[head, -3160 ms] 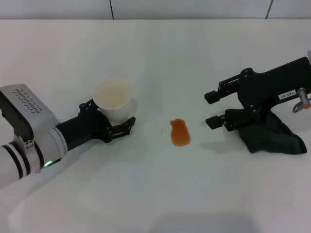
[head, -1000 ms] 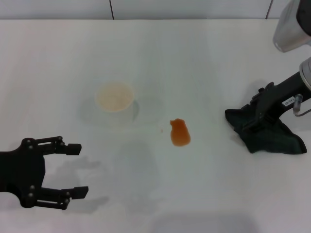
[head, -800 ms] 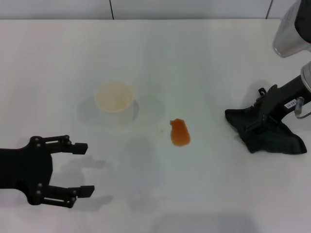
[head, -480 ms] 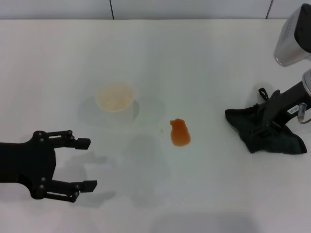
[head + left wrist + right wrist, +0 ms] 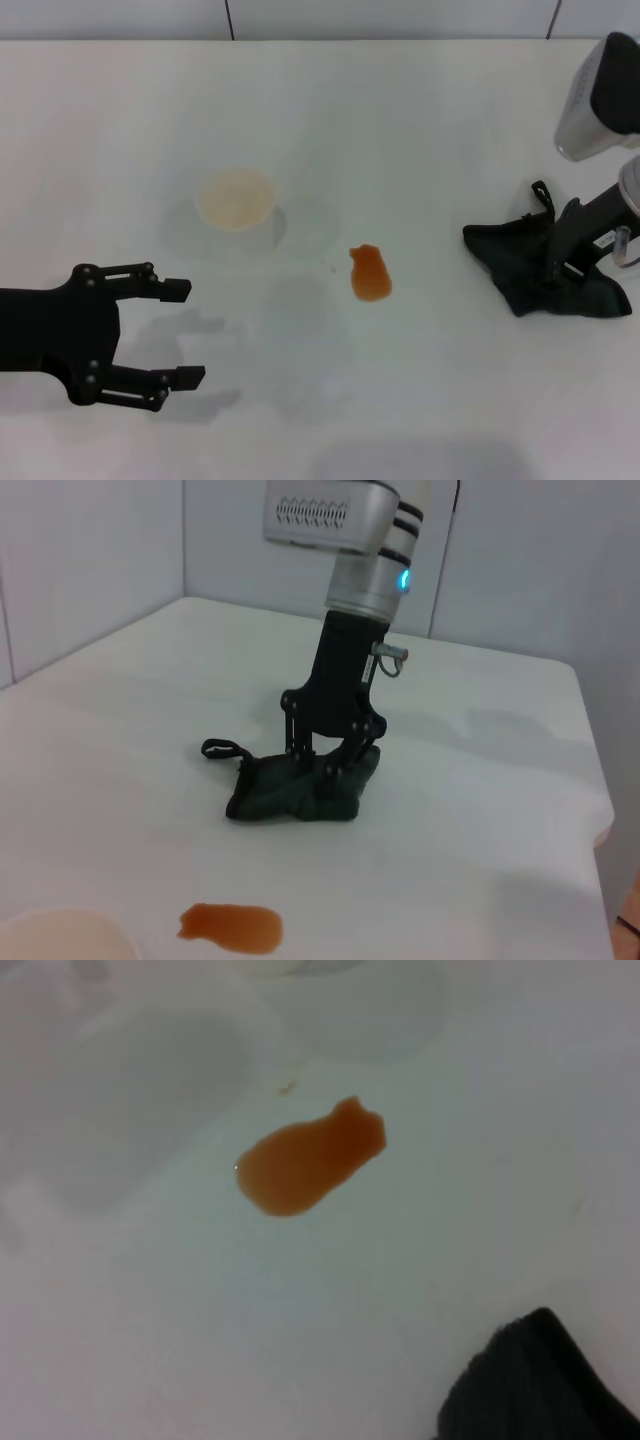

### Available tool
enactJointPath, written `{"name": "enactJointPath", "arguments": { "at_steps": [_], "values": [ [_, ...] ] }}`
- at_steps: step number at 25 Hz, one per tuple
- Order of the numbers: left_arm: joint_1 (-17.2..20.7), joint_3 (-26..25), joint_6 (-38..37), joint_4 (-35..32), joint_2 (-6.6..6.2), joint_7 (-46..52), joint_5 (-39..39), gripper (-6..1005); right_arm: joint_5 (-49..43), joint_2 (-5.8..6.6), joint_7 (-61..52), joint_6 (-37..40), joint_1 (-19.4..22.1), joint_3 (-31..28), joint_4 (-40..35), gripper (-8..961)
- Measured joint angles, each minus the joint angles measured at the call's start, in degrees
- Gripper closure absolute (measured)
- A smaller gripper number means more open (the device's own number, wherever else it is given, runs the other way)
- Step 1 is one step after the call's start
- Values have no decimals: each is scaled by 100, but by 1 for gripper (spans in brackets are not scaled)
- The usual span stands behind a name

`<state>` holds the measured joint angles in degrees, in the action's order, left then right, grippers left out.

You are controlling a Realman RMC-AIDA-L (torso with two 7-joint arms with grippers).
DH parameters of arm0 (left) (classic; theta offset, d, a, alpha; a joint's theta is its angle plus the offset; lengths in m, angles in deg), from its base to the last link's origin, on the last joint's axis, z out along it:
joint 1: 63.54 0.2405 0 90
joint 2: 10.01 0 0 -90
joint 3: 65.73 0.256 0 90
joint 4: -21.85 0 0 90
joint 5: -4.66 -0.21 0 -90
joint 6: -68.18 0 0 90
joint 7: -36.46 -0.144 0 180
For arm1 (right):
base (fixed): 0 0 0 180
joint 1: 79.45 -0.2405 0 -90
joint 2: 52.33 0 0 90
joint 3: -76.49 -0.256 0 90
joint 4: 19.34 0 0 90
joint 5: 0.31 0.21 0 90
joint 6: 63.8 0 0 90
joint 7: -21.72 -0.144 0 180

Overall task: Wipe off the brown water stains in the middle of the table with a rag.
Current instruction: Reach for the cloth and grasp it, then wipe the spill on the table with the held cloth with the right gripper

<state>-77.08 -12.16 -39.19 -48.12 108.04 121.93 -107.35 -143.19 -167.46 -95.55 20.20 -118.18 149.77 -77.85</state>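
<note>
The brown water stain (image 5: 370, 273) lies in the middle of the white table (image 5: 400, 120). It also shows in the left wrist view (image 5: 232, 927) and the right wrist view (image 5: 310, 1157). The dark rag (image 5: 530, 275) lies flat at the right. My right gripper (image 5: 557, 268) points steeply down into the rag. In the left wrist view this gripper (image 5: 322, 765) has its fingers apart, tips pressed into the rag (image 5: 290, 792), which stays on the table. My left gripper (image 5: 182, 334) is open and empty at the lower left, well short of the stain.
A white paper cup (image 5: 236, 201) with a cream inside stands left of the stain, beyond my left gripper. A corner of the rag (image 5: 540, 1380) shows in the right wrist view. The table's far edge meets a tiled wall (image 5: 390, 15).
My left gripper has let go of the cup, drawn back to the lower left and crept slightly right. My right arm has tilted more upright over the rag. The rag and stain have not moved.
</note>
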Motion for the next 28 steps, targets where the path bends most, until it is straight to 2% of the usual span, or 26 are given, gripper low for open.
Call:
{"name": "enactJointPath", "arguments": {
  "at_steps": [3,9,13,17,24,28],
  "values": [
    [0,-5,0,-7,-1,6,13,110,-1,-3,9,-13,-10,31,9,727],
    [0,-6,-1,-16,-1,11,18,110,143,-24,33,33,-48,203,-126,753],
    [0,-5,-7,-17,5,13,22,111,436,-34,11,-100,-199,469,-99,831],
    [0,-5,-8,-17,12,7,23,111,596,-71,-41,-468,-473,854,91,859],
    [52,12,-33,-17,63,-27,63,111,737,-77,36,-1487,-1445,1227,1219,865],
    [62,10,-45,-17,77,-24,65,111,957,-96,163,-1763,-1798,1471,1605,865]
  ]
}}
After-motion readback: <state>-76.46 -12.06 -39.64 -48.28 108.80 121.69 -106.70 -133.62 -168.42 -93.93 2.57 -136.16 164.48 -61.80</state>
